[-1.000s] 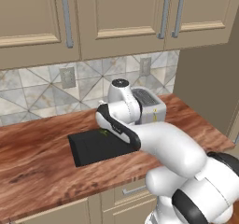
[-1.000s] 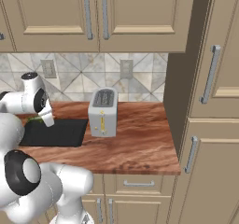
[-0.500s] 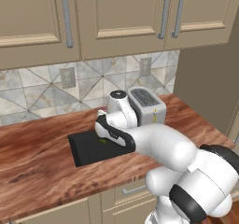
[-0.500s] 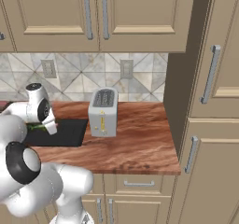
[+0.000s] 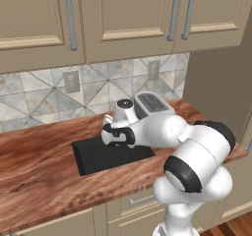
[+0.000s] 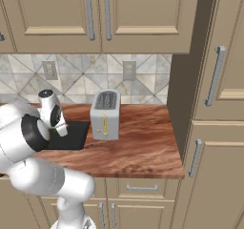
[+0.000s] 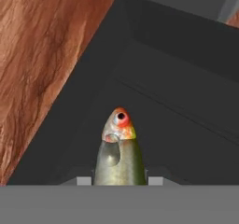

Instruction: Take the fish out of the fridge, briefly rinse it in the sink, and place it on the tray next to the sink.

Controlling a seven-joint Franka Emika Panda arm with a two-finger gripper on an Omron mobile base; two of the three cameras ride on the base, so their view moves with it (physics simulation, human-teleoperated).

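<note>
The end effector (image 7: 119,181) is sitting closed on the fish (image 7: 119,155), its two tips pressing the body from either side in the hand view, with the head sticking out ahead of them. The fish is therefore in the grip and hanging over the tray (image 7: 177,78), which is lying directly beneath and ahead of the end effector; whether the fish is already touching the tray floor cannot be told.

Judging by this, the task is nearing its end: the fish is out of the fridge and is being carried over the tray, so what seems left is lowering it, letting go and drawing the arm away. Whether it has been rinsed cannot be read from these pictures.

The fish is looking slender and olive-green along the body, with a glossy paler patch near the gill, and its head is showing orange-red and tan around a dark eye.

In the left base view the end effector (image 5: 117,135) is hovering low over the tray (image 5: 93,159), which is resting on the wooden counter (image 5: 34,176). Beyond the end effector, further along the counter, a grey toaster (image 6: 106,114) is standing just beside the tray (image 6: 71,136), and behind that the tiled wall is rising to the cabinets.
</note>
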